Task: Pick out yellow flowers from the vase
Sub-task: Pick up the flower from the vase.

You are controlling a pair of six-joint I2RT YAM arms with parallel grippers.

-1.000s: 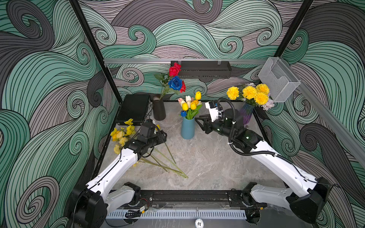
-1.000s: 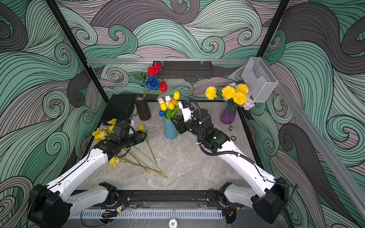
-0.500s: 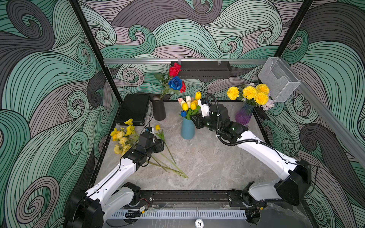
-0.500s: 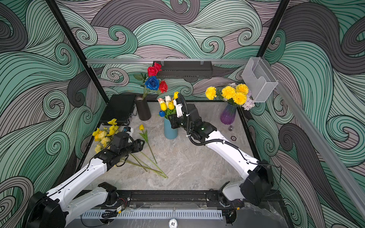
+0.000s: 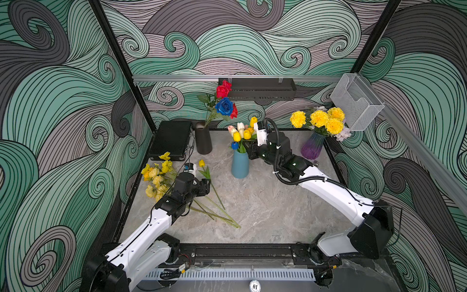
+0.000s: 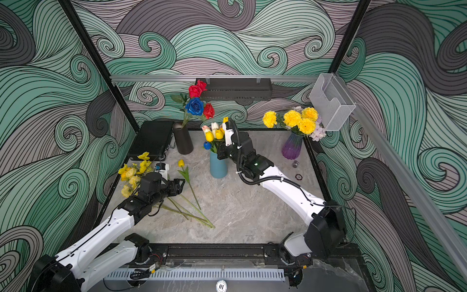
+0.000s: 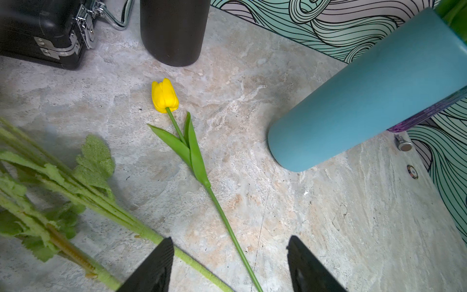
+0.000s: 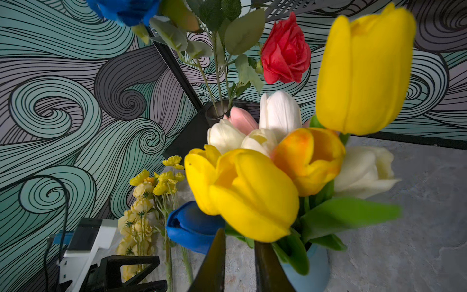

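Flat on marble table [image 7: 328, 227]: loose yellow tulip [image 7: 195, 161], smooth waxy head, slim stem; head toward matte black vase [image 7: 174, 32], stem running back between fingers of left gripper [image 7: 230, 239], spread wide, empty. Fuzzy-stemmed yellow poppies [image 5: 156, 177] lie alongside. Glossy yellow tulips [image 8: 247, 197] upright in blue vase [image 5: 239, 164]; right gripper [image 8: 238, 237] nearly closed beneath heads, grip unclear.

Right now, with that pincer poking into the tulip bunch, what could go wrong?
1. The right pincer sits close to the slim blue vase; a sideways pull might topple it.
2. A blue tulip and white tulips crowd the yellow tulips; the wrong stem could get dragged out too.
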